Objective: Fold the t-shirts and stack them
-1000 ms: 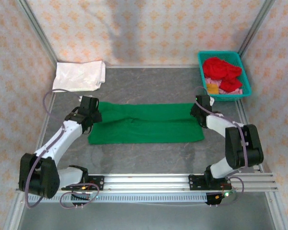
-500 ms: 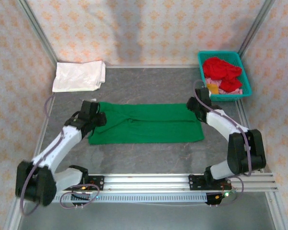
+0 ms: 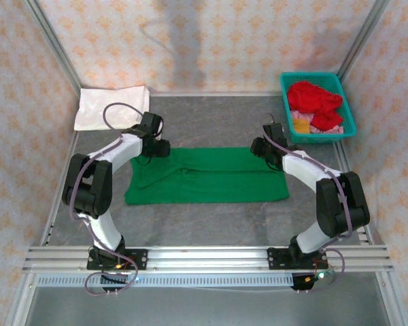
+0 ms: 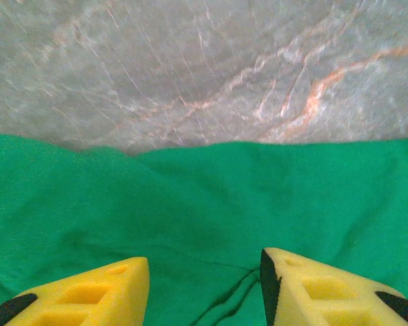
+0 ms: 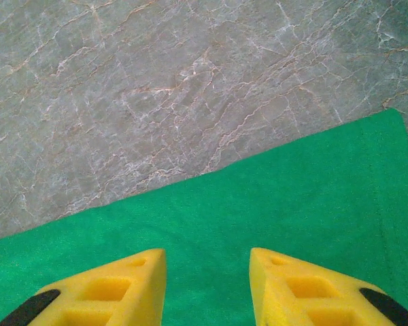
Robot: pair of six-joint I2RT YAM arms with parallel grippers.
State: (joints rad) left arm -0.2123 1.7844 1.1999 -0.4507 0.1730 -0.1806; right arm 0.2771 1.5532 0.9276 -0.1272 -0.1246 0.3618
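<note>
Mid-table (image 3: 211, 122), over the far edge of the green shirt (image 3: 207, 178), I am poising left jaws and right jaws, spread, to pinch and fold.

The top view looks down over the whole table (image 3: 211, 119) from behind; both wrist views hang close over the green t-shirt (image 4: 190, 197), shared with it.

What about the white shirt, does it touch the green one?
Apart. The top view shows bare table between the white shirt and the green shirt.
</note>
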